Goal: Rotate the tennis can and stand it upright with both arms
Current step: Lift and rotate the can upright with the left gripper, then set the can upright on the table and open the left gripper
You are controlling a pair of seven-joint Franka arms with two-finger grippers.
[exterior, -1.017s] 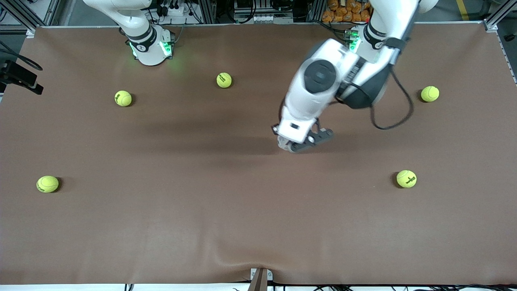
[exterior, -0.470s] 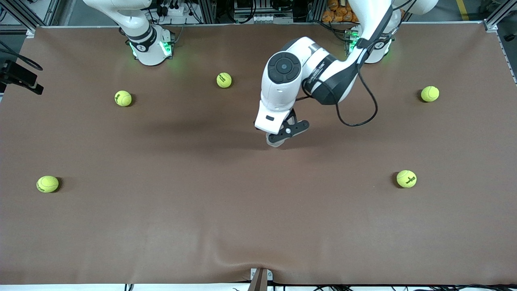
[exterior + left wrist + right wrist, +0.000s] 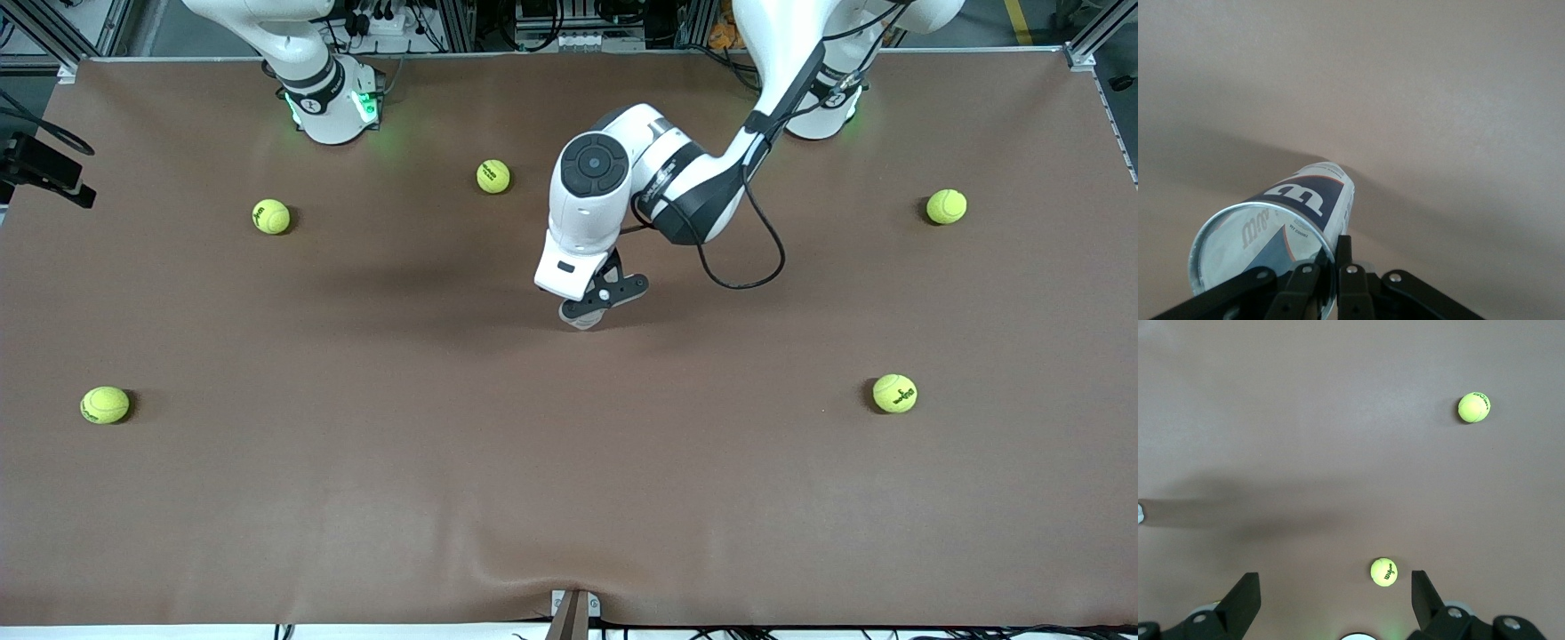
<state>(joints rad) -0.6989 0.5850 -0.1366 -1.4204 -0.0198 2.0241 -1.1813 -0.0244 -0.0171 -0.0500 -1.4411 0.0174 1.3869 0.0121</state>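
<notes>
Left end effector clamped on rim of tennis can, mid-tabletop. Right end effector fully spread, empty (waiting over its own end). Watch thin rim grip: can may slip or tip.

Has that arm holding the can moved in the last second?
Yes. The left end effector, shut on the tennis can, slid toward the right arm's end, closer to the tennis ball.

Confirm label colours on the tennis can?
White and navy-blue on the tennis can, with a thin red edge; left wrist view shows it best.
</notes>
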